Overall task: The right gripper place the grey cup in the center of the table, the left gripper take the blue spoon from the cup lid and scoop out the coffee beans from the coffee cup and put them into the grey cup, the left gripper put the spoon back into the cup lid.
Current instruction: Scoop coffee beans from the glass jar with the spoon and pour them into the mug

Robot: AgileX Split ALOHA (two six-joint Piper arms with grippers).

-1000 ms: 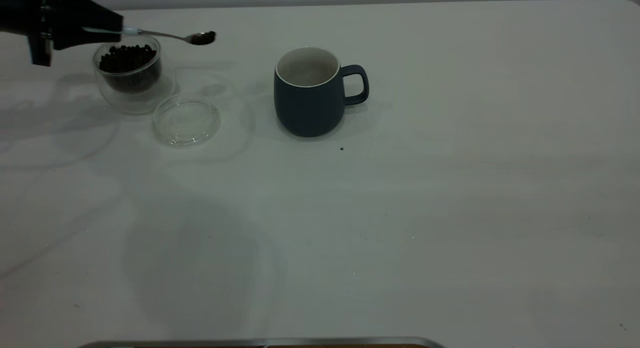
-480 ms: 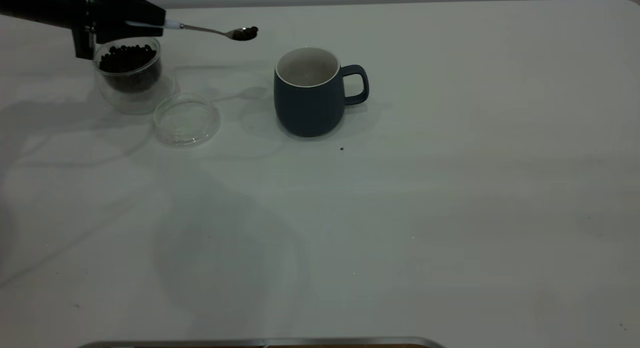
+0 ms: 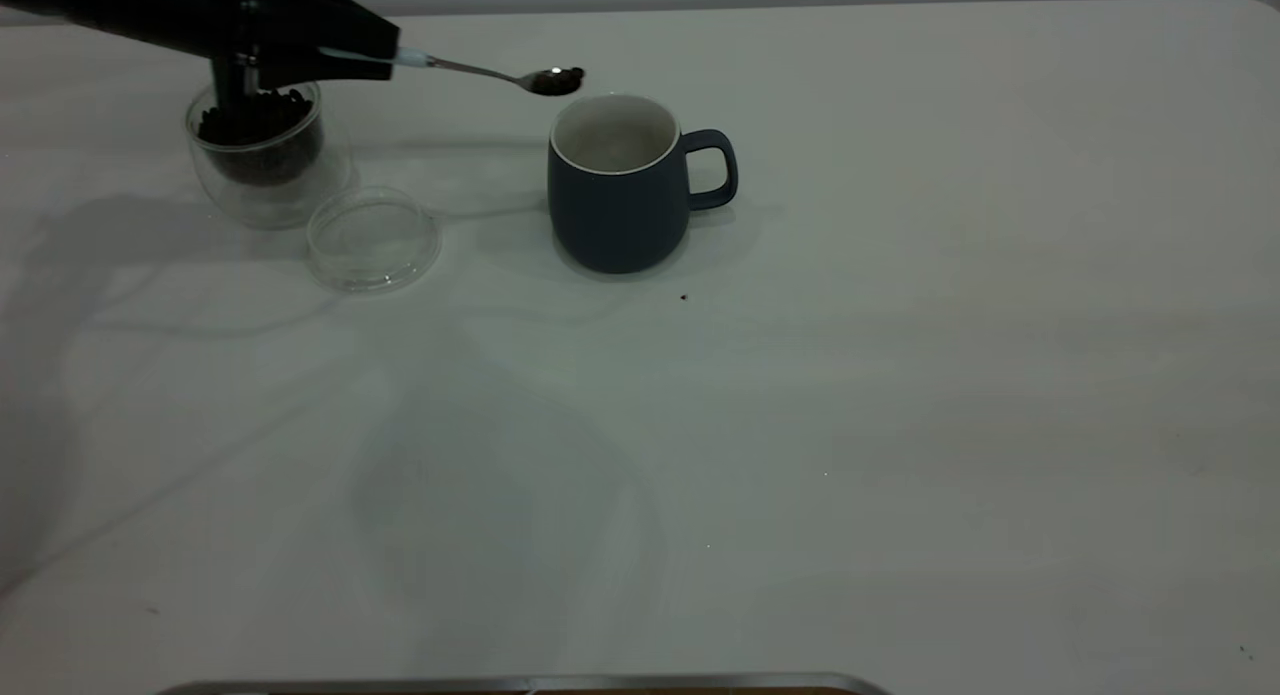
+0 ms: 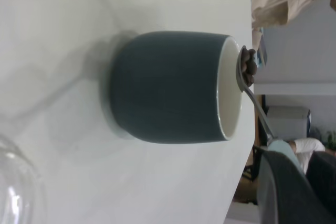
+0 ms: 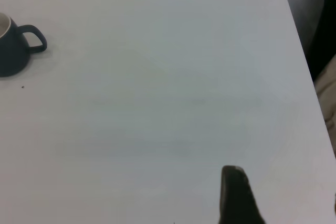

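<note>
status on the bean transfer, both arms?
Left gripper shut on blue spoon, loaded bowl just short of grey cup rim. Right gripper parked off to the side. Nothing in the way.

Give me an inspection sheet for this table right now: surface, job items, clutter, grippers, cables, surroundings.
Surface: white table, shadows only.
Job's things: grey cup upright near the middle, handle toward the right arm's side; blue spoon loaded with beans, bowl at the cup's rim; coffee cup holding coffee beans; cup lid flat beside it, nothing on it.
Clutter: one dark speck in front of the grey cup.
Grippers: left gripper shut on the spoon handle; right gripper apart, over bare table.
Cables: nothing seen.
Surroundings: blurred room beyond the table edge.
</note>
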